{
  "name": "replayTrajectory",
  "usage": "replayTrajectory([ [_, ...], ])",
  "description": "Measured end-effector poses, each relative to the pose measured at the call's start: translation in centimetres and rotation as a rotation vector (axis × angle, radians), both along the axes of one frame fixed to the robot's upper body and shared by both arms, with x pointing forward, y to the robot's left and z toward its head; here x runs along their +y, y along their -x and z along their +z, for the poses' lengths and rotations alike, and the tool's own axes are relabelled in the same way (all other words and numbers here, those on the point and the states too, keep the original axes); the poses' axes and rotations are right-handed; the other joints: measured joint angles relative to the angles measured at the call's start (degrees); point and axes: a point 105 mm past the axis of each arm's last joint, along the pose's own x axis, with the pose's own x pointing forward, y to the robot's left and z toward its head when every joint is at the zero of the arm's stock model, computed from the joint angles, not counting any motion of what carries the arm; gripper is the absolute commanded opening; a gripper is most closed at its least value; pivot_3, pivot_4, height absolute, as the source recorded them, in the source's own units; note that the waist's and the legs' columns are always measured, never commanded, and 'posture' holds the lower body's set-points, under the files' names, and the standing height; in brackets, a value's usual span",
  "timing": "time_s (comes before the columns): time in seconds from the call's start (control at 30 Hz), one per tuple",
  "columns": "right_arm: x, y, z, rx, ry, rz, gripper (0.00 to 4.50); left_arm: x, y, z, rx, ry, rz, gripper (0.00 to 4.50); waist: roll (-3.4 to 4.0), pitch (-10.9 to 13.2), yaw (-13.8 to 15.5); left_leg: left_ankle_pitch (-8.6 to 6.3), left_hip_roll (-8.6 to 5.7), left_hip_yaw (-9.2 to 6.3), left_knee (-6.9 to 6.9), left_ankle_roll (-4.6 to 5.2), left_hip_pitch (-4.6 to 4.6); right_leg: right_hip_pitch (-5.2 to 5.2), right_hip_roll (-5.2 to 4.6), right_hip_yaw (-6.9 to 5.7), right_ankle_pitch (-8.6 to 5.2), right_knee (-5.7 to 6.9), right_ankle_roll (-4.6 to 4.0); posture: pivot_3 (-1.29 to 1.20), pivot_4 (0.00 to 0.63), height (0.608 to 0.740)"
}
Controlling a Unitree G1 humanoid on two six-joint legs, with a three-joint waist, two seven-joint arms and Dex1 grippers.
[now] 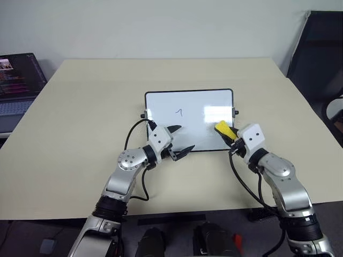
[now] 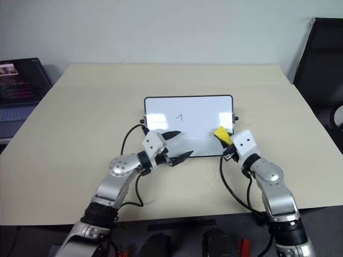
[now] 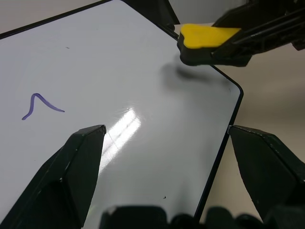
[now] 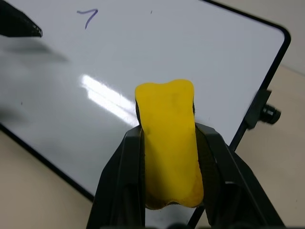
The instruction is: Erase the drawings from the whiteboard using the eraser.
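1. Beige counter (image 1: 80, 107) carries a glossy black-framed white whiteboard (image 1: 203, 101) at its centre.
2. Right gripper (image 4: 169, 143) clamps the yellow block eraser (image 1: 224, 129) at the board's 4 o'clock corner.
3. Left gripper (image 1: 179, 140) stands apart at 7 o'clock.
4. One thin dark squiggle drawing (image 1: 179, 112) sits mid-board.

The whiteboard (image 1: 189, 119) is lying flat in the middle of the table (image 1: 80, 118), and wide bare tabletop is stretching around it on the far side and on both sides. Over the board's near left corner the left gripper (image 1: 179, 140) is hanging with its fingers spread, blocking that approach. Over the near right corner the right gripper (image 1: 229, 137) is holding the eraser (image 1: 223, 129) above the surface. Between the two grippers the board's middle, with one small drawing (image 1: 180, 112), is staying open. A laptop (image 1: 16, 85) is standing beyond the table's left edge.
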Motion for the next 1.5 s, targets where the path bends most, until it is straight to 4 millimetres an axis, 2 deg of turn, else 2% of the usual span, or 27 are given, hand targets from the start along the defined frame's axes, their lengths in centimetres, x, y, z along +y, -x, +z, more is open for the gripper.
replayTrajectory([
  [0.23, 3.5, -1.9, 1.6, -0.072, -0.049, 0.063, 1.1, 4.0, -1.2, 0.0, -0.063, -0.068, 0.208, 4.5, 0.06, 0.05, 0.04, 0.0, 0.04, -0.04, -0.05, 0.0, -0.04, -0.04, 0.05, 0.01, -0.01, -0.02, -0.03, 0.0, 0.15, 0.74],
  [0.3, 4.4, -2.2, 1.9, -0.085, -0.052, 0.087, 1.1, 4.5, -1.4, 0.2, -0.075, -0.069, 0.238, 4.5, 0.06, 0.05, 0.09, 0.0, 0.02, -0.03, -0.04, 0.0, -0.07, -0.04, 0.0, 0.01, -0.01, -0.04, -0.03, 0.0, 0.15, 0.74],
  [0.7, 10.8, -4.0, 2.9, -0.12, -0.023, 0.197, 1.1, 4.5, -1.2, -0.1, -0.067, -0.075, 0.239, 4.5, 0.08, 0.06, 0.07, 0.0, 0.04, -0.03, -0.05, 0.0, -0.07, -0.07, -0.05, 0.0, -0.01, 0.0, -0.04, 0.0, 0.15, 0.74],
  [0.9, 11.7, -4.1, 2.7, -0.118, -0.015, 0.201, 1.1, 4.5, -1.2, -0.1, -0.067, -0.077, 0.238, 4.5, 0.08, 0.06, 0.12, 0.0, 0.02, -0.04, -0.04, 0.0, -0.1, -0.07, -0.08, 0.0, -0.01, -0.01, -0.04, 0.0, 0.15, 0.74],
  [1.17, 10.9, -4.9, 1.4, -0.088, 0.052, 0.139, 1.1, 4.5, -1.2, -0.1, -0.069, -0.078, 0.234, 4.5, 0.08, 0.06, 0.07, 0.0, 0.04, -0.06, -0.04, 0.0, -0.08, -0.08, -0.08, 0.0, 0.0, 0.03, -0.05, 0.0, 0.15, 0.74],
  [1.5, 10.9, -5.2, 1.5, -0.078, 0.072, 0.122, 1.1, 4.1, -1.3, 0.2, -0.078, -0.073, 0.226, 4.5, 0.08, 0.06, 0.06, 0.0, 0.03, -0.05, -0.02, 0.0, -0.07, -0.08, -0.08, 0.0, 0.0, 0.06, -0.04, 0.0, 0.15, 0.74],
])
